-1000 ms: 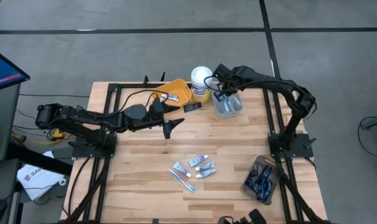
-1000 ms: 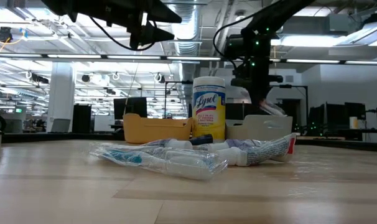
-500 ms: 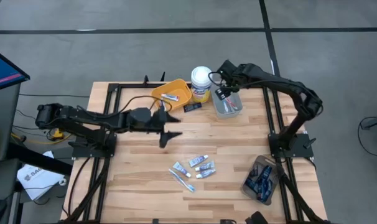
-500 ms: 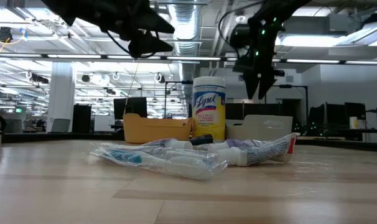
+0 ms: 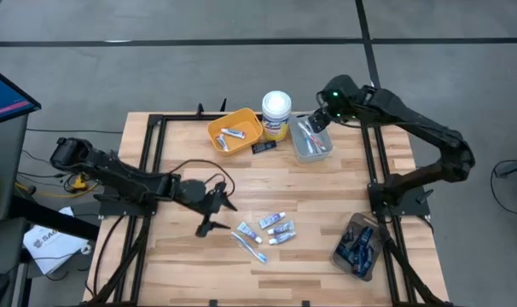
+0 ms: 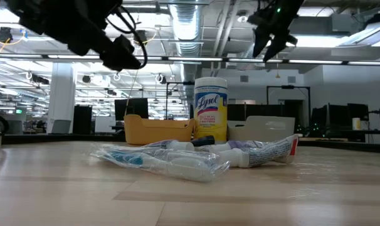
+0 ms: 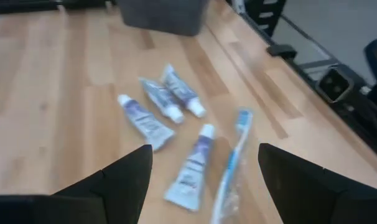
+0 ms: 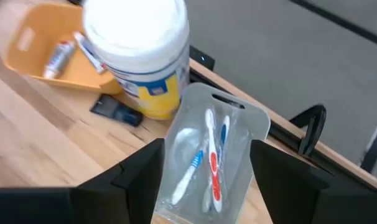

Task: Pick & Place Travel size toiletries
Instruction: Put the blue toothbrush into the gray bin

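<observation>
I see my left gripper (image 5: 214,215) open and empty, hovering at 9 o'clock of the small white-and-blue toiletry tubes (image 5: 271,228) lying mid-table. My right gripper (image 5: 320,119), fingers also apart, hangs over the clear plastic bin (image 5: 310,141) holding toothbrushes (image 8: 208,155).

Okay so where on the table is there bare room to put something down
Bare wood lies between the toothpaste tubes and the clear bin, and along the right edge above the dark tray. The back edge around the wipes canister is crowded.
</observation>
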